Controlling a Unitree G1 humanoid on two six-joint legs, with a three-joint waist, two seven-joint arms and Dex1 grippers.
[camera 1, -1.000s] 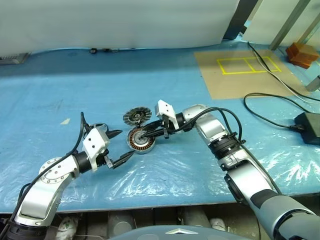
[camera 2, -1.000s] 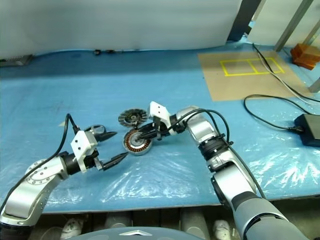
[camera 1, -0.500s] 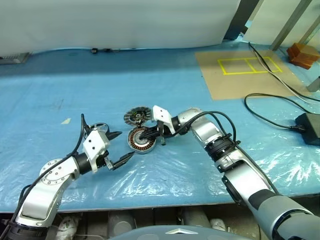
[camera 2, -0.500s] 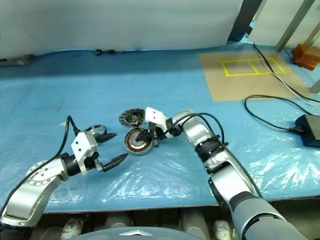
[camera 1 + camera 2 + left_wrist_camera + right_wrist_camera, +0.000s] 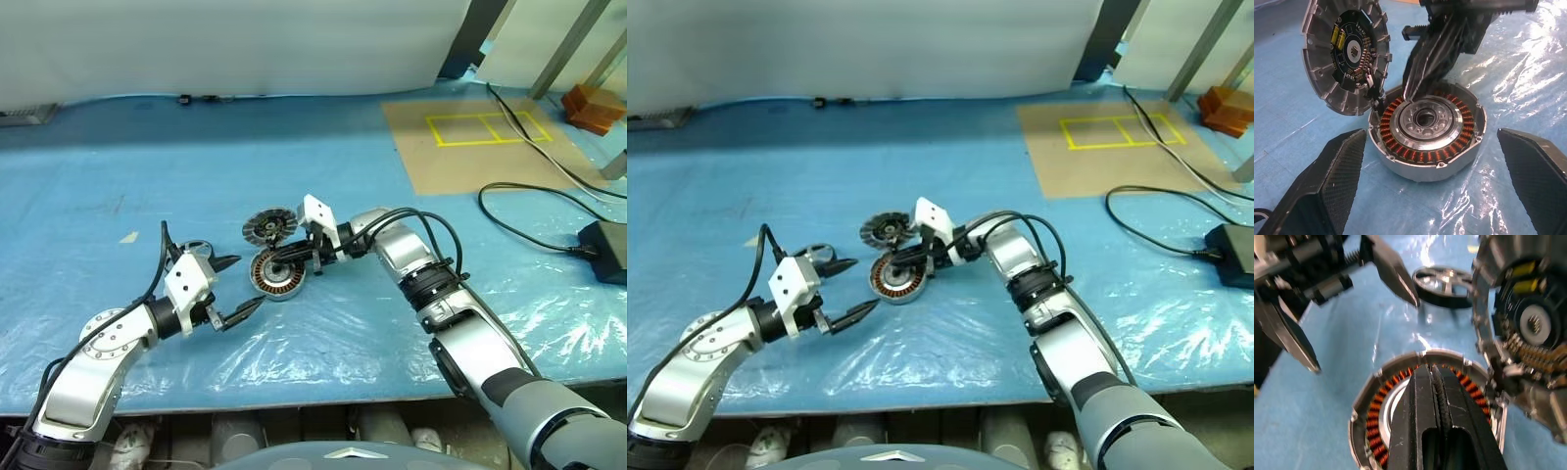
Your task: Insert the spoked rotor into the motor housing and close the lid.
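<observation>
One motor housing (image 5: 276, 275), one lid (image 5: 267, 227), one spoked rotor (image 5: 1444, 280); left jaws wide apart, right pressed together.

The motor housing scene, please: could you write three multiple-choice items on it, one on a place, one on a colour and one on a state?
1. Where is the spoked rotor?
A. On the blue sheet beside the left gripper
B. Seated in the motor housing
C. On the cardboard

2. What colour are the windings in the motor housing?
A. Green
B. Copper-orange
C. White

3. How do the right gripper's fingers stand?
A. Wide apart
B. Around the lid
C. Shut together over the housing

Answers:
1 A: the right wrist view shows the rotor lying on the sheet by the left gripper.
2 B: the ring around the pale centre is copper-orange.
3 C: the fingers of the right gripper lie pressed together above the windings, while the lid stands tilted, propped open at the housing's edge.
</observation>
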